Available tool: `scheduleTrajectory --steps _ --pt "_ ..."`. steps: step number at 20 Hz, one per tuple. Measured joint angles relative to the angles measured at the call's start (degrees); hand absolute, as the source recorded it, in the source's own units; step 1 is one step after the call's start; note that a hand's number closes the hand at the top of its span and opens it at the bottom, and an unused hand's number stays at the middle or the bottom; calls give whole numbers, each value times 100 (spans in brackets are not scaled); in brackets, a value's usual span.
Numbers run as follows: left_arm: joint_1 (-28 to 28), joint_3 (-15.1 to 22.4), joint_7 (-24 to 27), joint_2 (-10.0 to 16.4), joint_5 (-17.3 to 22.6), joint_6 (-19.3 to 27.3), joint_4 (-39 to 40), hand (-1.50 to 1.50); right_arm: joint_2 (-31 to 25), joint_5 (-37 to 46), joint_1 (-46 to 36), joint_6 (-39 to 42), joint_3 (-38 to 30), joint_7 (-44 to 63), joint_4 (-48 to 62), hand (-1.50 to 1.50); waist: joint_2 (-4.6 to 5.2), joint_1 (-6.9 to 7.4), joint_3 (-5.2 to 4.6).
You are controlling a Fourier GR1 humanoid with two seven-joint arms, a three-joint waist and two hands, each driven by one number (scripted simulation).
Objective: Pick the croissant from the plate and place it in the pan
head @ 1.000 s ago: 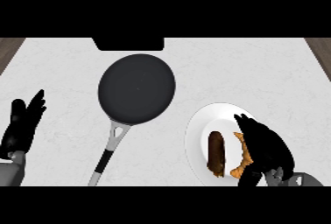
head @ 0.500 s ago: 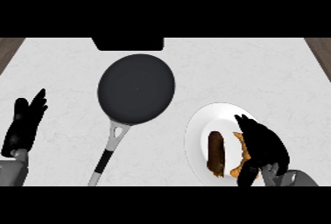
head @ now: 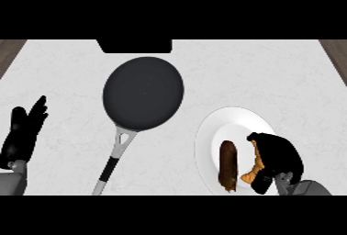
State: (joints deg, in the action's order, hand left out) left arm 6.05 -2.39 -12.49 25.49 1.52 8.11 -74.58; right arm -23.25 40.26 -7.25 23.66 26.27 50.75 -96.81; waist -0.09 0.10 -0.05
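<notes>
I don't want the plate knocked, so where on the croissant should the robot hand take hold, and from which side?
Probably at its middle, across the narrow width: the croissant lies lengthwise on the plate, long sides facing left and right. Come from above on its right, where the right robot hand is over the plate.

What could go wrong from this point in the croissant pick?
The right robot hand covers only the right side of the croissant, so it might slip free on lifting. The croissant lies near the lower edge of the plate and could be nudged off. The pan sits far left, a long carry.
</notes>
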Motion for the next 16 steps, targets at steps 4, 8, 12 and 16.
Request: scheduleTrajectory --steps 4,8,12,16 --pt "93 -84 100 -96 -99 -25 204 0 -78 404 -119 108 17 -121 -17 150 3 -7 -1" --pt "112 -205 21 -130 -176 -159 131 0 37 796 -114 63 -67 -353 157 150 -2 -7 -5" --pt "107 -236 -13 -270 -339 -131 69 0 -19 893 -120 43 -303 -910 205 150 -1 -7 -3" --pt "108 -274 -53 -234 -318 -223 30 0 -294 727 -409 -192 -435 -2094 499 150 12 28 4"
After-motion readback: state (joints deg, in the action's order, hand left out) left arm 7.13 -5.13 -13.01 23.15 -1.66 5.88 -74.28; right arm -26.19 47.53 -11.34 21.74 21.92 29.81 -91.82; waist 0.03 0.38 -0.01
